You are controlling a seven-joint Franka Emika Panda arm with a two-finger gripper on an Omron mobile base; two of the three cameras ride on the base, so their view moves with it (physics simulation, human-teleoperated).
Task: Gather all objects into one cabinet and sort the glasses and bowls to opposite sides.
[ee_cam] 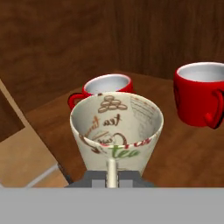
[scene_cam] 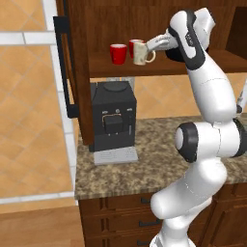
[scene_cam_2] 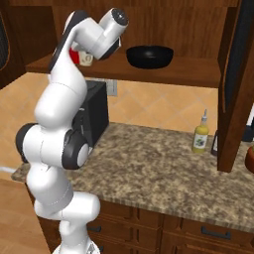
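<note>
**Cream mug held at the cabinet shelf beside two red mugs**

Here the dark brown cabinet stands open above the granite counter, its door with the long black bar handle swung out to the left. The white arm reaches up to the shelf. A black coffee machine sits on the counter under the shelf, and a yellow bottle stands further right. The black bowl rests on the right part of the shelf, well apart from the mugs. The gripper is closed tight on the handle of the cream-white mug, which sits upright over the left part of the shelf. One red mug stands near it on one side; the other red mug is just behind it.
</note>
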